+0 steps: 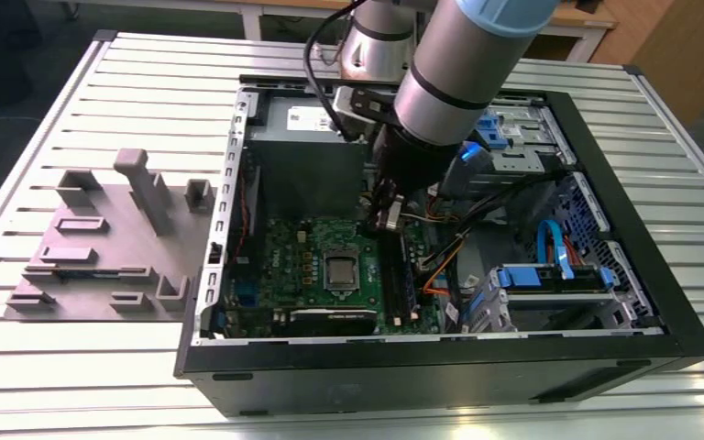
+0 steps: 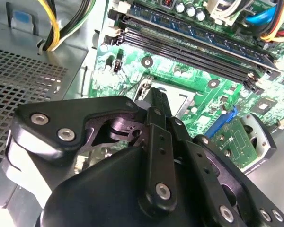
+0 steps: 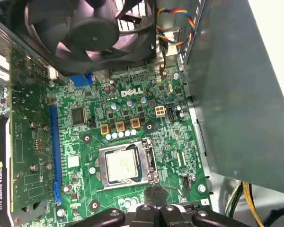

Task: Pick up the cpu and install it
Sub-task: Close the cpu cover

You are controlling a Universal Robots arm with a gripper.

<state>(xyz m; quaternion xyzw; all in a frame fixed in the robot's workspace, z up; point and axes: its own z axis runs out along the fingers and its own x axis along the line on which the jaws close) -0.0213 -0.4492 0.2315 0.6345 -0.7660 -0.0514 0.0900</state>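
Observation:
The cpu (image 1: 341,270) is a small silvery square lying flat in the socket of the green board (image 1: 297,243), inside the open computer case. In the first wrist view the cpu (image 3: 121,163) has the socket's metal frame (image 3: 149,163) around it. My gripper (image 1: 387,218) hangs above the board, a little off the socket toward the grey power box. Its fingers are shut with nothing between them, and their tip (image 3: 154,193) sits just beside the socket's edge. In the second wrist view the black fingers (image 2: 156,123) cover most of the socket.
A grey power box (image 1: 303,156) stands beside the arm. The black fan (image 3: 92,28), memory slots (image 2: 194,47), loose cables (image 1: 450,261) and blue drive bays (image 1: 554,275) crowd the case. A grey fixture block (image 1: 107,238) lies on the slatted table at the exterior view's left.

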